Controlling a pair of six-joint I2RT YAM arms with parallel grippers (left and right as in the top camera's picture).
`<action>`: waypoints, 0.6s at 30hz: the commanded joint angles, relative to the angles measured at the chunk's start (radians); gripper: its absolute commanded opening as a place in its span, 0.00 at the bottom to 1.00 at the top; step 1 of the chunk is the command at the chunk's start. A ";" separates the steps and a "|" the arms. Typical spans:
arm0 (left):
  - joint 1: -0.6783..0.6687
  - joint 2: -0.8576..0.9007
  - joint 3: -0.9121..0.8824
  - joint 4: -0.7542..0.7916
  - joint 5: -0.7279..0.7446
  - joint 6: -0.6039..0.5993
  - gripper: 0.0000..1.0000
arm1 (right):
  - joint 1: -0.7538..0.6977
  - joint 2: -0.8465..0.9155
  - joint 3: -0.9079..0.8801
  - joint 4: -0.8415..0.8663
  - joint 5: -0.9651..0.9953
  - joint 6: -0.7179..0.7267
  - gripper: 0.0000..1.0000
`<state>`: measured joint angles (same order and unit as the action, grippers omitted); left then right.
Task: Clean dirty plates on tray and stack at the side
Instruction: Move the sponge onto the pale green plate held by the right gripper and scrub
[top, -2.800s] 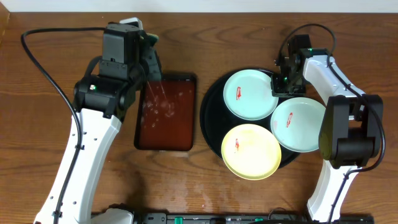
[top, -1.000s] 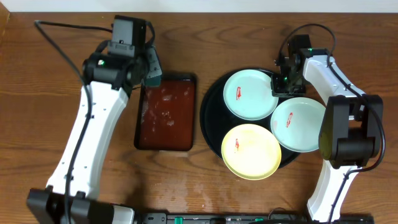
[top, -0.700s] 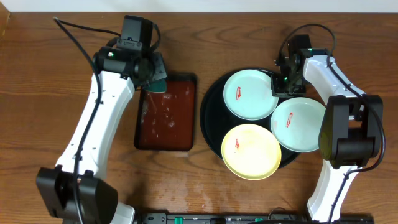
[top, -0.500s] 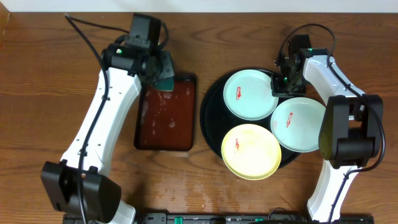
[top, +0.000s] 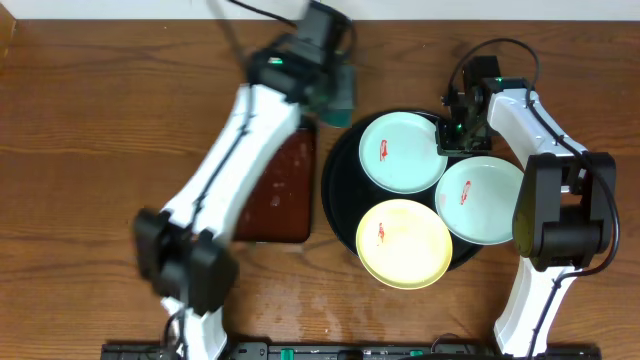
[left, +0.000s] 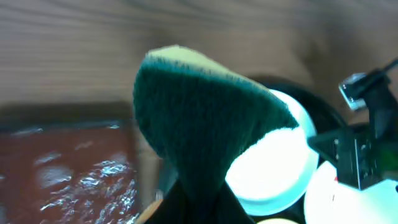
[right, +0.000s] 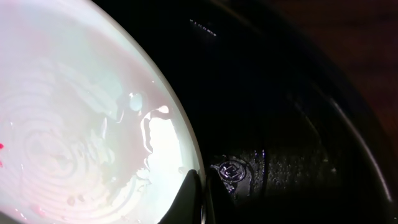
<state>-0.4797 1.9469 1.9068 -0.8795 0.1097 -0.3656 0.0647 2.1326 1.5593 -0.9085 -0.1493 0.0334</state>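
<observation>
Three plates lie on the round black tray (top: 334, 195): a mint plate (top: 402, 152) at the back, a second mint plate (top: 482, 202) at the right and a yellow plate (top: 405, 243) in front, each with a small red smear. My left gripper (top: 330, 82) is shut on a green sponge (top: 342, 95) with a yellow back, just behind the tray's left rim. In the left wrist view the sponge (left: 205, 124) hides part of the back mint plate (left: 273, 168). My right gripper (right: 200, 186) is shut on the right rim of that back mint plate (right: 74, 124).
A brown rectangular tray (top: 280, 190) holding water lies left of the black tray, partly under my left arm. The right arm's base stands at the table's right front. Bare wooden table lies to the far left.
My left arm has swung right with the sponge, from over the brown tray's back edge to the back left rim of the black tray. The right arm has not moved.
</observation>
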 joint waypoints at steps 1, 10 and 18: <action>-0.058 0.075 0.005 0.048 0.078 -0.002 0.07 | 0.007 0.005 0.003 -0.012 -0.019 -0.004 0.01; -0.134 0.203 0.004 0.127 0.053 -0.002 0.07 | 0.006 0.005 0.003 -0.014 -0.020 -0.004 0.01; -0.141 0.263 -0.005 0.137 -0.024 -0.002 0.07 | 0.006 0.005 0.003 -0.014 -0.020 -0.004 0.01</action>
<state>-0.6228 2.1860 1.9057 -0.7506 0.1379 -0.3660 0.0650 2.1326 1.5593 -0.9184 -0.1604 0.0334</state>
